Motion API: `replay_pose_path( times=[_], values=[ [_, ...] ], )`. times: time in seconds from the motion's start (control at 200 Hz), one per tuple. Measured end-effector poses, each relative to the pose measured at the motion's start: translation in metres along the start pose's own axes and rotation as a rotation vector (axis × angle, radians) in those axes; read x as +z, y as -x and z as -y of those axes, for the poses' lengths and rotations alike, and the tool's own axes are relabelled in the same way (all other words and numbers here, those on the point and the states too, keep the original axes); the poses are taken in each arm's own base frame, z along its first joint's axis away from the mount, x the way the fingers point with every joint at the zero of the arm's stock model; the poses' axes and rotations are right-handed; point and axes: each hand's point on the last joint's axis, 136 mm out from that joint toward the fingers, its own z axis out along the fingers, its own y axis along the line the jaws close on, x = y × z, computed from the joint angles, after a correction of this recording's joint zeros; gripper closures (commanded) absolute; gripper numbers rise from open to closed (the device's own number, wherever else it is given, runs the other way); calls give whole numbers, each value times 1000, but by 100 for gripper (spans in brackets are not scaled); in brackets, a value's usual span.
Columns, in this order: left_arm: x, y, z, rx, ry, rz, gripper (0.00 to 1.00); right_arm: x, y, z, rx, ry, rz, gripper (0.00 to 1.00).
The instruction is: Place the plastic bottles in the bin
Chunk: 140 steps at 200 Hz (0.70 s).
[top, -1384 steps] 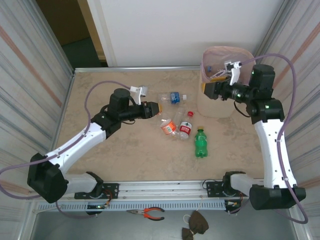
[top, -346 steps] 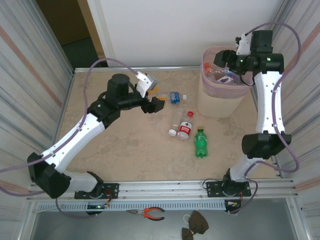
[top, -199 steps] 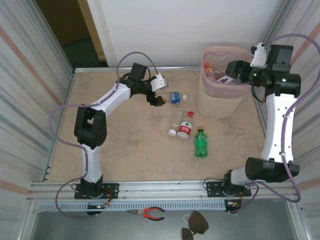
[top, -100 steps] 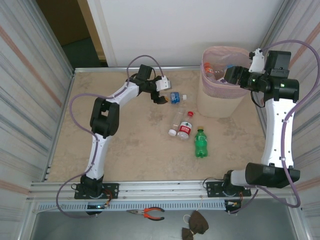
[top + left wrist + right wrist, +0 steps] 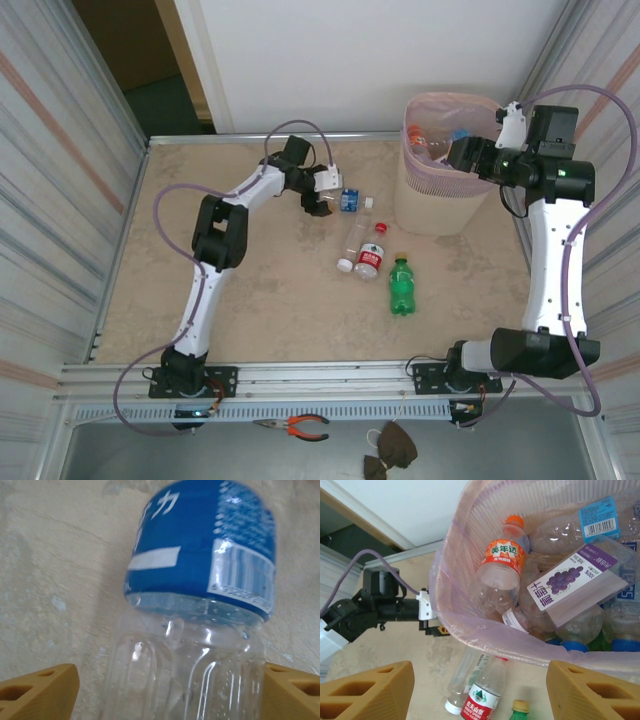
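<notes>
A clear bottle with a blue label (image 5: 349, 200) (image 5: 200, 565) lies at the back of the table. My left gripper (image 5: 320, 203) (image 5: 170, 695) is open, its yellow fingertips (image 5: 40, 692) on either side of the bottle's clear body. Three more bottles lie mid-table: a clear one with a white cap (image 5: 351, 244) (image 5: 462, 677), a red-labelled one (image 5: 371, 254) (image 5: 484, 696) and a green one (image 5: 401, 287). My right gripper (image 5: 457, 156) (image 5: 480, 695) hangs open and empty over the pale pink bin (image 5: 437, 208) (image 5: 485, 625), which holds several bottles, an orange-capped one (image 5: 500, 562) on top.
Corrugated panels wall in the table on the left and right, with a white wall behind. Pliers (image 5: 300, 427) and a dark object (image 5: 390, 450) lie below the front rail. Bare tabletop (image 5: 260, 290) stretches left and front of the bottles.
My left arm has stretched toward the back and its gripper has closed in on the blue-labelled bottle. The orange-labelled bottle has gone from the table. My right gripper has stayed over the bin.
</notes>
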Motion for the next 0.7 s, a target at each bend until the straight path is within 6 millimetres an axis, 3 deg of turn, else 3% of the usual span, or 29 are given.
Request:
replay_pose_path(
  times=[0.266,0.701],
  values=[
    [6,-8,7,21,-14,-48,32,0,-1,0,-2,1,3,32],
    [1,-10,11,-11,-4,-57,43,-6,1,-3,-14,7,31,33]
  ],
)
